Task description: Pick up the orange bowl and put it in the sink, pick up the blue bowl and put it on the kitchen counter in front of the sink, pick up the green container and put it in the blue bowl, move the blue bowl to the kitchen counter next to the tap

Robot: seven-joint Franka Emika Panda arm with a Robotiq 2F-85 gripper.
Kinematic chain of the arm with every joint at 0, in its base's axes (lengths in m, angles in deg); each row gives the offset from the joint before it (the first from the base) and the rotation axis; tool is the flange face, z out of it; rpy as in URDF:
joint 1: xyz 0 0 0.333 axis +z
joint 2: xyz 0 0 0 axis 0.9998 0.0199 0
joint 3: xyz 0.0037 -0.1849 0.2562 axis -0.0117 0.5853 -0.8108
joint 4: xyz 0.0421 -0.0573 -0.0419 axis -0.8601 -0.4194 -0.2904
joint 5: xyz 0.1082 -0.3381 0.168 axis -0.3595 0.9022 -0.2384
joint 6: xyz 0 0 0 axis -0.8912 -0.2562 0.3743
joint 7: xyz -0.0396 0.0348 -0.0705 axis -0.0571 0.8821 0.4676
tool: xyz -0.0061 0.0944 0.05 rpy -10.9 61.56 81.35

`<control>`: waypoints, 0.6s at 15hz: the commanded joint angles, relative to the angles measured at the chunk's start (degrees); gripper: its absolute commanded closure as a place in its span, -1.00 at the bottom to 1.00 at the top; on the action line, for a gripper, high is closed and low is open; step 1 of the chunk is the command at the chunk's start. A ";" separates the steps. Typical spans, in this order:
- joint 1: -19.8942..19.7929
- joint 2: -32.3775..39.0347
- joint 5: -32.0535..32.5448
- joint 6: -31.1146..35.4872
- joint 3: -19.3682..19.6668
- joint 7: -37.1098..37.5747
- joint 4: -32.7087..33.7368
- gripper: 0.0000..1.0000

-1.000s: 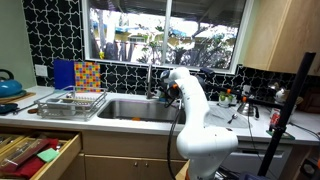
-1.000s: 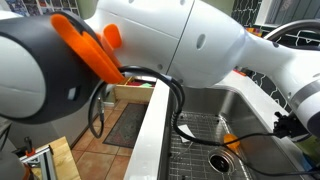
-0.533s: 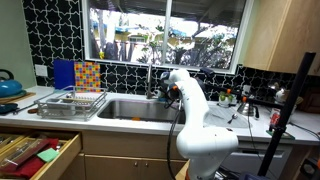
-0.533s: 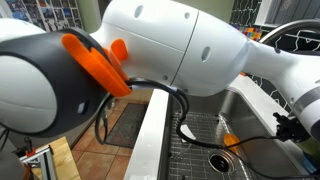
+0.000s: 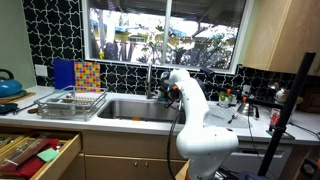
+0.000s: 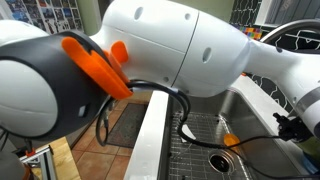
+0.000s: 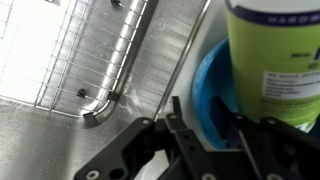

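In the wrist view the blue bowl [image 7: 208, 95] rests on the pale kitchen counter [image 7: 197, 55] beside the sink [image 7: 40, 140]. The green container [image 7: 272, 60], pale green with a printed label, stands upright inside it. My gripper [image 7: 205, 115] is open and straddles the bowl's rim: one finger is outside it with a strip of counter showing between, the other is inside the bowl. In an exterior view the orange bowl [image 6: 229, 140] lies on the grid in the sink [image 6: 255, 160]. The tap [image 5: 152, 78] rises behind the sink [image 5: 130, 108], close to my wrist.
A wire grid [image 7: 80, 50] covers the sink floor. A dish rack [image 5: 72, 102] and a blue kettle [image 5: 8, 86] stand on the counter beyond the sink. A drawer [image 5: 35, 155] stands open under them. My own arm [image 6: 170, 50] fills most of an exterior view.
In an exterior view my arm's near links shifted a little a second ago and have since held still. The orange bowl has stayed in the sink.
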 commanded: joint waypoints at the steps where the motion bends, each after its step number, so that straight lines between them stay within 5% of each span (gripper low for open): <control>1: -0.58 0.25 -0.30 -0.24 0.01 0.18 1.21 -0.40; 5: -0.37 -0.84 0.00 -0.59 0.50 -0.17 0.72 -0.98; 9: 0.11 -1.75 0.75 -0.52 1.35 -0.09 0.14 -1.00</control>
